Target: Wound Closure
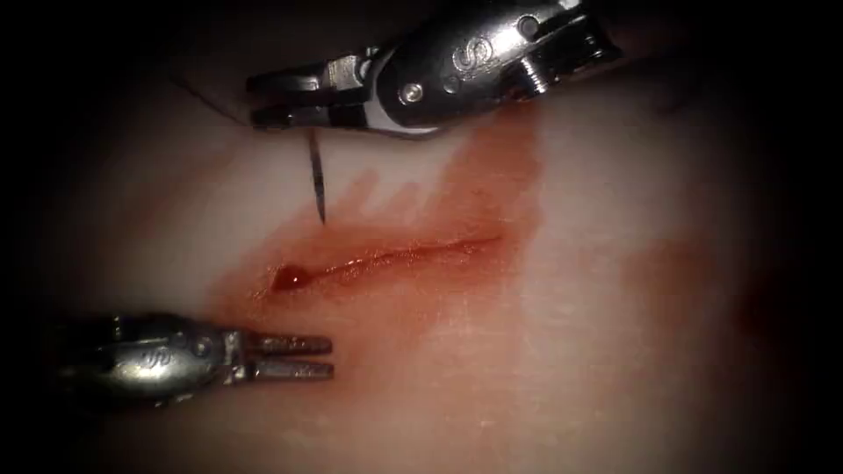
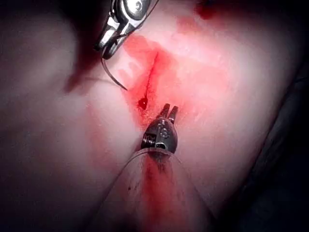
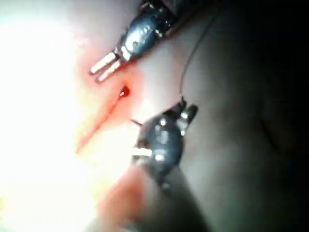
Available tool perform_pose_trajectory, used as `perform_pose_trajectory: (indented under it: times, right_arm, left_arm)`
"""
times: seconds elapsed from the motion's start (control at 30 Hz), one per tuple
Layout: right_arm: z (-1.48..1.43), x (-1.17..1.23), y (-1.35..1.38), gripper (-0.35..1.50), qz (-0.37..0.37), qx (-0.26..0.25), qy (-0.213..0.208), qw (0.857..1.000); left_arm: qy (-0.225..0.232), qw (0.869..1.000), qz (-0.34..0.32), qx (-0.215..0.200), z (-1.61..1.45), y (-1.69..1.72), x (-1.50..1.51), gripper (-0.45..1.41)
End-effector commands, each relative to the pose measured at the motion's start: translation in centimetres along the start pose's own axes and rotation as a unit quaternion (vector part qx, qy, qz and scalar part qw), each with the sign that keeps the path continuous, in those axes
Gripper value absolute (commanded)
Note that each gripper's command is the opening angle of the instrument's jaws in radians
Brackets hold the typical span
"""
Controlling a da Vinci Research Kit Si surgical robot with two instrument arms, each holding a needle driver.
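Right pincer (image 1: 263, 101), shiny steel with a rounded polished wrist, comes in from the upper right and is clamped on the needle (image 1: 317, 184) near its blunt back end. The needle is thin dark curved wire; its body hangs down from the jaws with the sharp tip free, just above the tissue (image 1: 615, 369) on the far side of the cut (image 1: 395, 256), toward the cut's left end. Tip is not in the tissue. In the left wrist view the needle (image 2: 112, 77) shows its curve, an arc sweeping from the right pincer (image 2: 107, 47) to a point close to the red-stained surface.

A fine dark thread (image 3: 193, 53) runs up and away from the right pincer (image 3: 186, 112) in the right wrist view.

Left pincer (image 1: 299, 358), dull grey metal with two straight ridged jaws, sits on the near side of the cut below its left end, jaws parted a little, holding nothing.

Tissue is pale, smooth, wet-looking. The cut is a narrow slanting slit with a round dark-red bead (image 1: 288, 279) at its left end, and red fluid (image 1: 492, 167) is smeared around it
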Motion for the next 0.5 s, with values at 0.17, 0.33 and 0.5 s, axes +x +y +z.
perform_pose_trajectory:
  times: [0.17,0.33,0.5]
  right_arm:
    - [0.04,0.09,-0.18,-0.35,-0.041,0.006,0.009,0.999]
    - [-0.03,0.20,-0.28,-0.35,-0.074,0.006,0.019,0.997]
    - [-0.09,0.33,-0.39,-0.35,-0.103,0.006,0.029,0.994]
  left_arm:
    - [0.000,1.000,0.000,-0.002,0.07,0.03,-0.06,0.09]
    - [0.000,1.000,0.000,-0.002,0.07,0.03,-0.07,0.09]
    - [-0.006,1.000,0.001,-0.001,0.05,0.03,-0.09,0.11]
